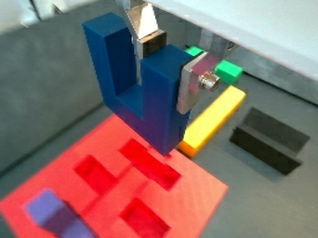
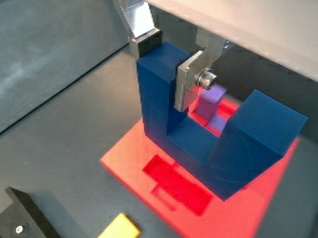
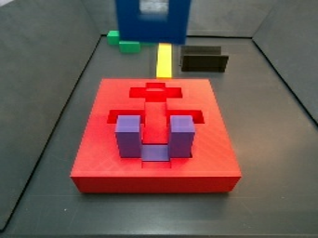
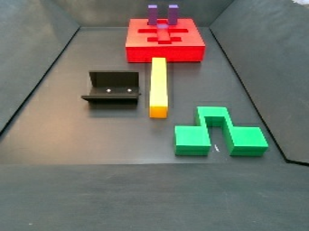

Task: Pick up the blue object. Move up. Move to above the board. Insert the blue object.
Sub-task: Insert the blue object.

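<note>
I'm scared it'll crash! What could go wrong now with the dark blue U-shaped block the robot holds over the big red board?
The gripper pinches only one prong of the dark blue U-shaped block, so it might tilt when pushed in. It hangs near the edge of the flat red board, by the long yellow bar; lowered there, it could miss the recess.

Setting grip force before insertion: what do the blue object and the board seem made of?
The gripper holds the blue object above the board. Blue object: probably hard plastic, matte, uniform colour, crisp edges. Board: likely the same, matte red, sharp-cut recesses. Could be painted wood.
</note>
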Robot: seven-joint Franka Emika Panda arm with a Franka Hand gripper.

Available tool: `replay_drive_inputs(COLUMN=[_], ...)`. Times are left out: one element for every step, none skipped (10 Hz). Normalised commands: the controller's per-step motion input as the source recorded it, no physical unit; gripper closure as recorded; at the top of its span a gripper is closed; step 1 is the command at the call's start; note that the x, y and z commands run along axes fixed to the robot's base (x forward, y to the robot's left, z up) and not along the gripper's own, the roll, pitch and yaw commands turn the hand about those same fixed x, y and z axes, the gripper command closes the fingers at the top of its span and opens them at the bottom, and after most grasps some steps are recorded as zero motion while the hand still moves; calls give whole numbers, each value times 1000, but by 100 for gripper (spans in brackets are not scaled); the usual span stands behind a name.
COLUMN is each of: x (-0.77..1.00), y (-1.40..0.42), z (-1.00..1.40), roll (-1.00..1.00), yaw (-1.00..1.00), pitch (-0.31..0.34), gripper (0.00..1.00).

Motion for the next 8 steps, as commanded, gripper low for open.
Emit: replay_drive_inputs(x=[23, 0, 0, -49, 0, -60, -23, 0], y=[183, 14, 0, 0, -26, 0, -49, -120], z=[-900, -720, -694, -591, -406, -346, -334, -337], roll=[-37, -57, 0, 130, 219, 189, 149, 119], yaw=[6, 120, 114, 89, 31, 0, 0, 0], pitch=[-113, -77, -94, -61, 0, 0, 0, -3], gripper=[100, 100, 100, 100, 100, 100, 100, 100])
